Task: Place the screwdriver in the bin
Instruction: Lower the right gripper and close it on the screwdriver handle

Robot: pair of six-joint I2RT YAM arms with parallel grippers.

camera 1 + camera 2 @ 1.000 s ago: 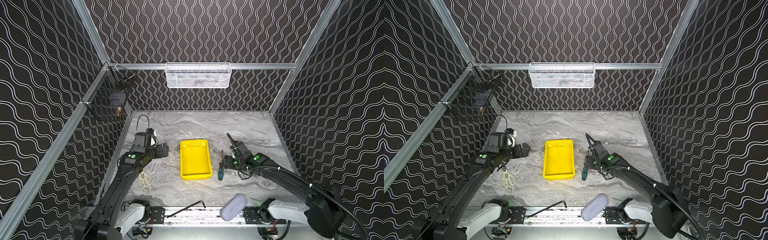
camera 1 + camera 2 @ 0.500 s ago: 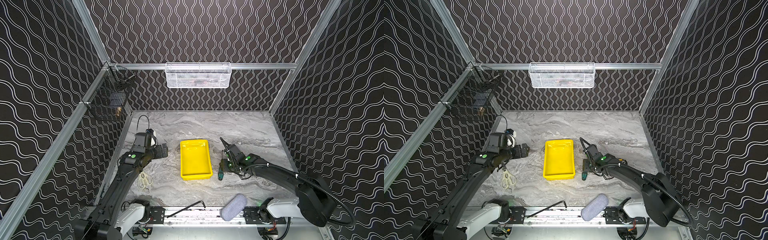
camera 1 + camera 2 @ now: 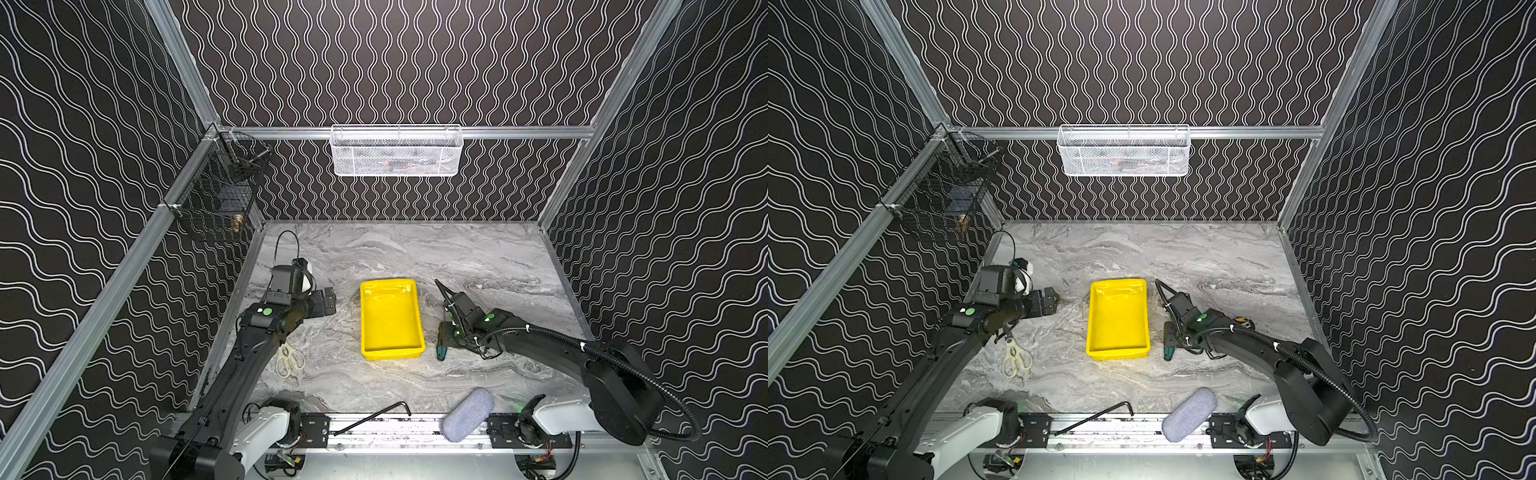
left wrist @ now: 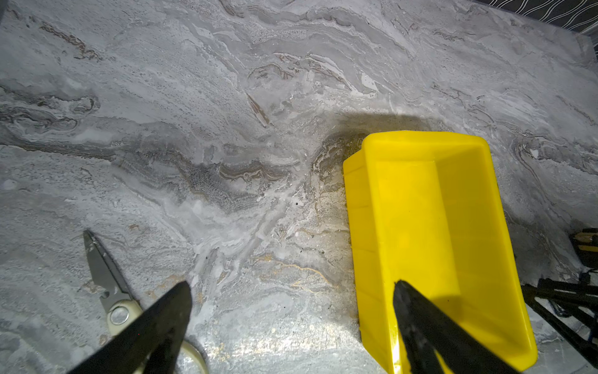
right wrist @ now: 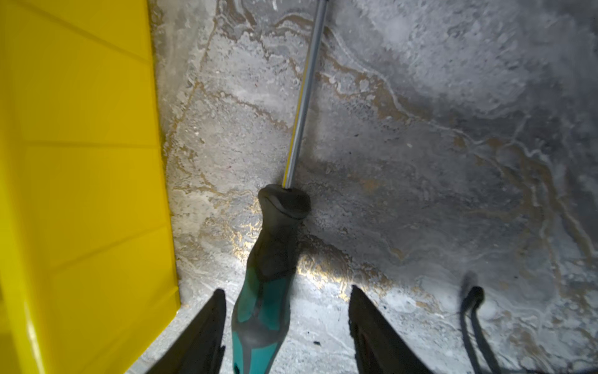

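Note:
The screwdriver (image 5: 265, 291), with a teal and black handle and a thin metal shaft, lies flat on the marble table just right of the bin (image 3: 390, 320), a yellow tray. In both top views only the handle's end (image 3: 440, 353) (image 3: 1168, 354) shows below my right gripper (image 3: 446, 338). In the right wrist view my right gripper (image 5: 287, 289) straddles the handle, open, with one finger close to it and a wider gap at the other. My left gripper (image 3: 328, 301) hovers left of the bin (image 4: 430, 210), open and empty (image 4: 291, 284).
White-handled scissors (image 3: 289, 361) lie by the left arm. A black hex key (image 3: 374, 415) and a grey pouch (image 3: 467, 414) rest at the front edge. A white mesh basket (image 3: 397, 151) hangs on the back wall and a black wire basket (image 3: 216, 195) on the left wall.
My right gripper has come down and toward the bin over the screwdriver's handle, and its jaws have narrowed. The left arm has not moved.

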